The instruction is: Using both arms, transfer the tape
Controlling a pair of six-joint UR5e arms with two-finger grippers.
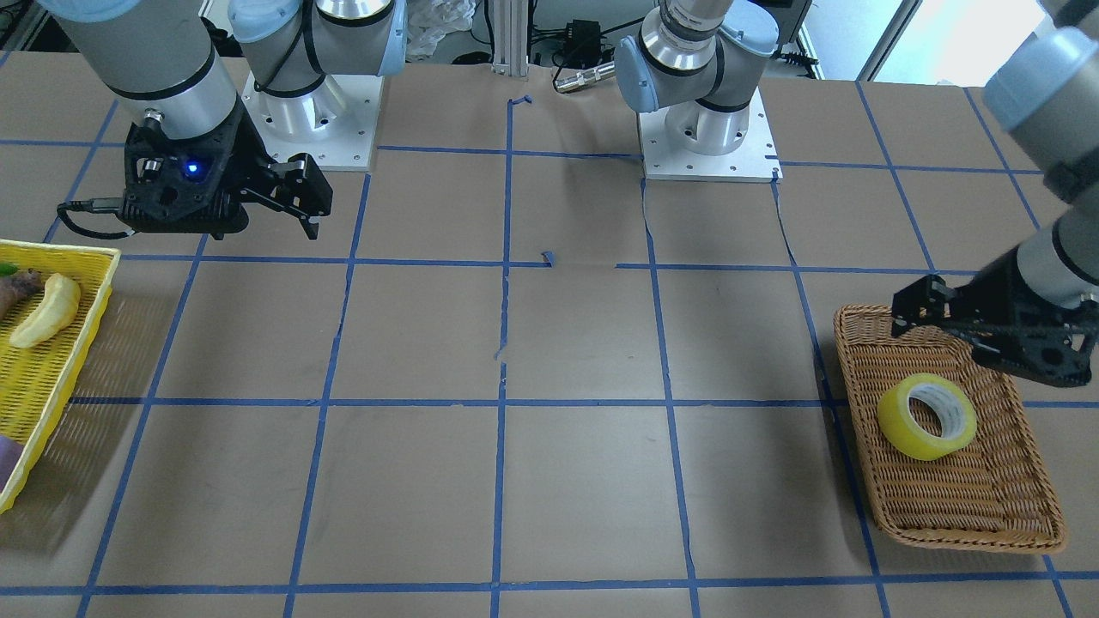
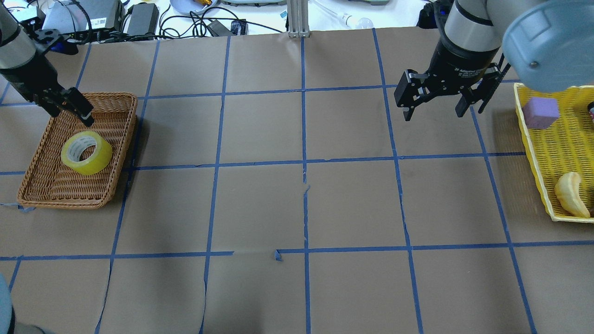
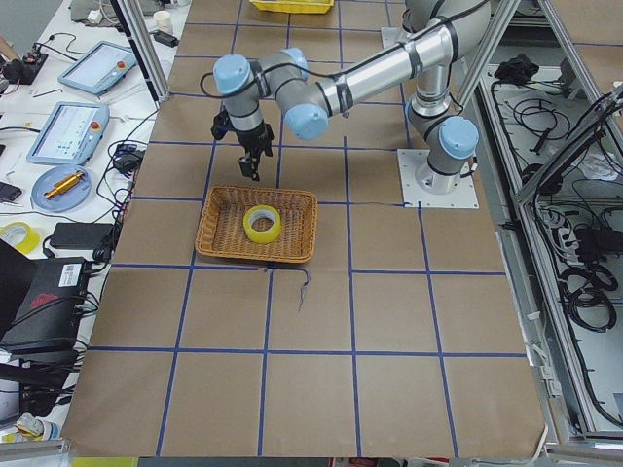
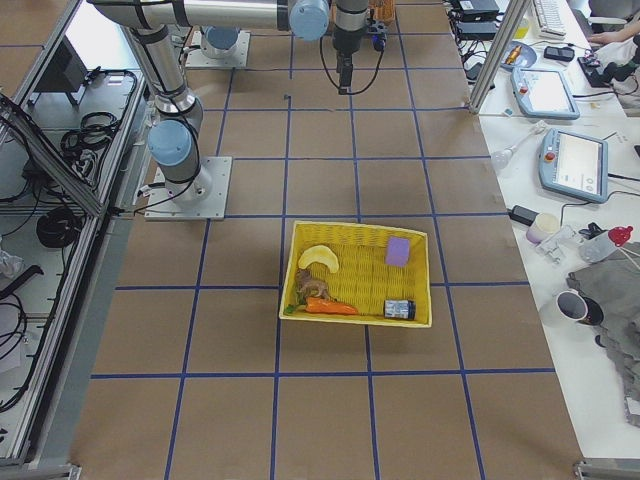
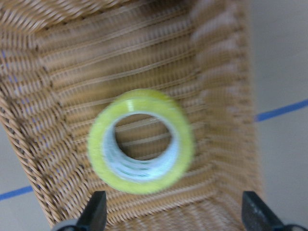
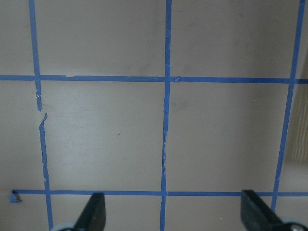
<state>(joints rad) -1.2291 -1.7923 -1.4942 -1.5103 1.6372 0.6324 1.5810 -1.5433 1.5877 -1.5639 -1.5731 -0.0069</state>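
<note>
- Here's the worktop [image 2: 297, 208]: brown paper ruled into squares by blue tape lines [image 2: 305, 162], torn and lifting in spots near the middle.
- Past its far edge lie cables and a power brick [image 2: 141, 16]. From the right end, a side bench shows with a teach pendant [image 4: 575, 165].
- The left wrist camera gives the close look. The tape [image 5: 184, 144], a little blurred, lies flat on the floor of the wicker basket [image 5: 226, 72], just ahead of the left end effector [image 5: 176, 211] and off toward its left finger.
- The side views give that roll only as a small yellow ring.
- Left end effector: released, fingers spread wide, gripping nothing, clear of the roll.
- The right wrist camera sees only bare grid beneath the right end effector [image 2: 434, 115], which is likewise released, with its fingers apart and empty.
- The exterior right view fills in the yellow tray [image 4: 365, 270], out to the side of the right end effector and apart from it. It holds a banana [image 4: 320, 258], a purple block [image 4: 398, 250], a carrot [image 4: 330, 307] and a dark can [image 4: 400, 309].
- The overhead view crops that tray to the banana and the block.
- The left arm [image 3: 380, 68] stretches long and nearly level from its base. Its wrist is turned down, and its end effector hangs over the basket's rim, above the tape.
- The right arm [image 4: 200, 12] rises from its base and folds over, its end effector pointing straight down, high above the grid.
</note>
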